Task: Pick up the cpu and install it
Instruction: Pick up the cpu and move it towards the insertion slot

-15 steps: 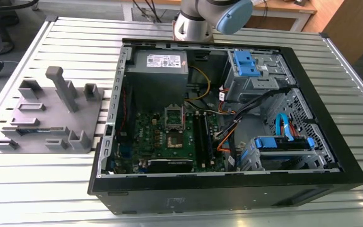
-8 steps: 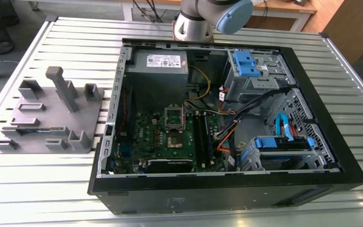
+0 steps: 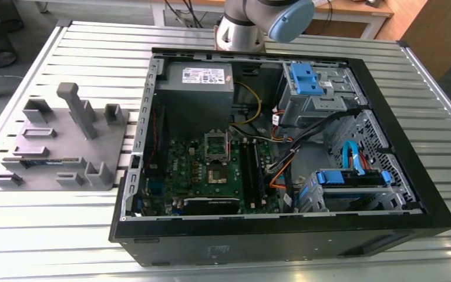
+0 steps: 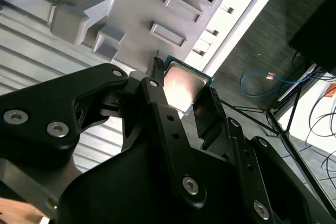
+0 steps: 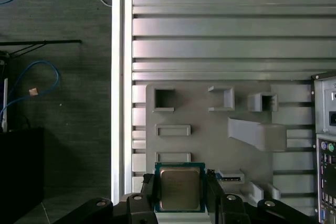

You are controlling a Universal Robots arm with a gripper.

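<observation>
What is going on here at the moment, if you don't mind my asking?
The robot arm's hand grips the cpu, held up above the grey parts holder on the slatted table. The open computer case lies beside the holder; the cpu is not yet on its motherboard.

A ribbed aluminium worktop (image 3: 77,53) stands on a dark grey carpeted floor (image 5: 58,114), where a blue cable (image 5: 37,62) loops. A pale wooden desk (image 3: 370,10) stands behind.
</observation>
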